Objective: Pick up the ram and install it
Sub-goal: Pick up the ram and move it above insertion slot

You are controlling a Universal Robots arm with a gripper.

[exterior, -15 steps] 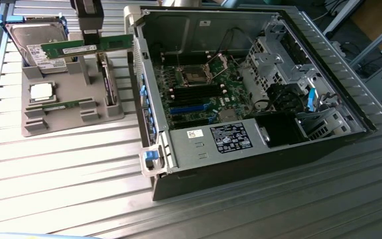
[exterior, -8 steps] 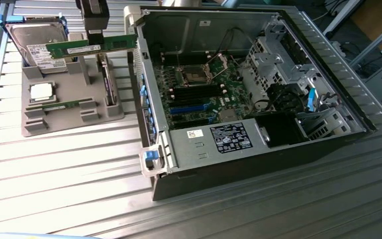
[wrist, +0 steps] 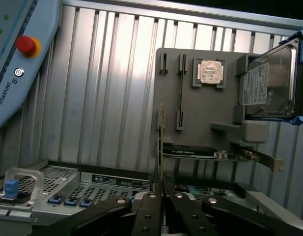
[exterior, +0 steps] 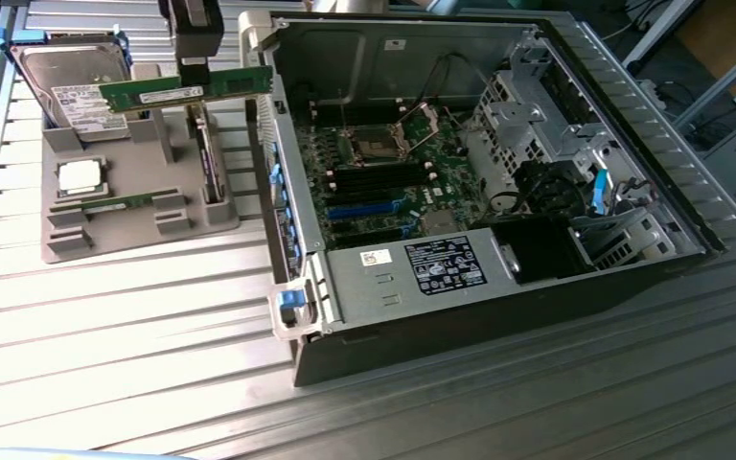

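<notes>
The gripper [exterior: 195, 75] pinches the ram [exterior: 150, 93] tight near its middle. The ram hangs level in the air at eleven o'clock in the exterior view. It is above the grey tray [exterior: 138, 235] and not yet in the computer case [exterior: 471, 326].

The hold is thin, so the ram could slip or tilt. It could also bump the case wall, just at three o'clock from it.

The tray holds a hard drive [exterior: 68, 72], a square chip [exterior: 80, 175], another green stick [exterior: 119, 203] and a tall card [exterior: 210, 153]. The case holds the big green board [exterior: 394, 153] with black slots [exterior: 375, 179].
</notes>
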